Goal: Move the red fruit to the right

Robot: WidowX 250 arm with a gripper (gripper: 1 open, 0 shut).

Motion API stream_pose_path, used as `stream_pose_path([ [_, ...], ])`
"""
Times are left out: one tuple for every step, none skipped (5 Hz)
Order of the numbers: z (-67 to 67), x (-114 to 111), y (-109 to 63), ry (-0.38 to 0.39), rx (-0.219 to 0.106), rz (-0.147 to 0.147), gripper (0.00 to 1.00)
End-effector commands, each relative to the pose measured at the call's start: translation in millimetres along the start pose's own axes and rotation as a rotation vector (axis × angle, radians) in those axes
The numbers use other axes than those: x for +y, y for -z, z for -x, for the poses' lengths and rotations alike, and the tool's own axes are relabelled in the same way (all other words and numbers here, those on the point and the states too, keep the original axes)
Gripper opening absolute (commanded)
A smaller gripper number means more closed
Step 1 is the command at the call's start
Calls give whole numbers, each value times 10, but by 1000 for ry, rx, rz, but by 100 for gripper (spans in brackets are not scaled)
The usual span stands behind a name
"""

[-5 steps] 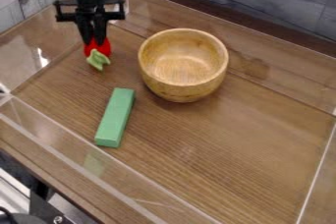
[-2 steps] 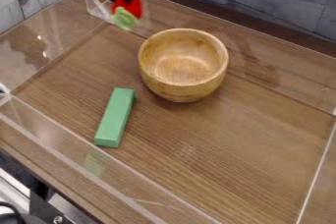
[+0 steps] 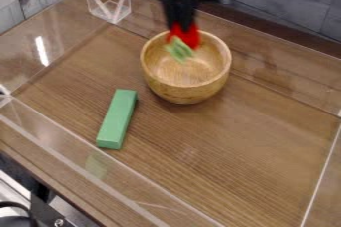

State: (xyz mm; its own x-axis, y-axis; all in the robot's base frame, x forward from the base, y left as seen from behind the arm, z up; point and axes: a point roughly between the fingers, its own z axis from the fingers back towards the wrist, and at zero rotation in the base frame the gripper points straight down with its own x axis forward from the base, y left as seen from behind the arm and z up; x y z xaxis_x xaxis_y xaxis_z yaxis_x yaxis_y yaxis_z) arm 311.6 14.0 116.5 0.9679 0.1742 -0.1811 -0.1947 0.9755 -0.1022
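Note:
The red fruit, small and glossy with a light green cap, hangs in the air over the wooden bowl. My gripper comes down from the top edge and is shut on the red fruit. The arm is motion-blurred, so the fingers are hard to make out. The fruit sits above the bowl's back half, clear of its floor.
A long green rectangular block lies on the wooden table front left of the bowl. Clear acrylic walls ring the work area, with a small clear stand at the back left. Bare wood lies right of the bowl.
The gripper has lifted the red fruit from the table at the left and carried it right, from the back left corner to above the bowl.

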Motion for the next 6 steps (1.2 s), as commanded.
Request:
stream_pose_path([
  [12, -335, 58, 27, -64, -25, 0],
  [78, -520, 198, -10, -51, -26, 0],
  [83, -517, 226, -77, -58, -14, 0],
  [74, -506, 431, -122, -69, -7, 0],
  [61, -502, 643, -148, -90, 30, 0],
  [72, -370, 709, -104, -95, 48, 0],
])
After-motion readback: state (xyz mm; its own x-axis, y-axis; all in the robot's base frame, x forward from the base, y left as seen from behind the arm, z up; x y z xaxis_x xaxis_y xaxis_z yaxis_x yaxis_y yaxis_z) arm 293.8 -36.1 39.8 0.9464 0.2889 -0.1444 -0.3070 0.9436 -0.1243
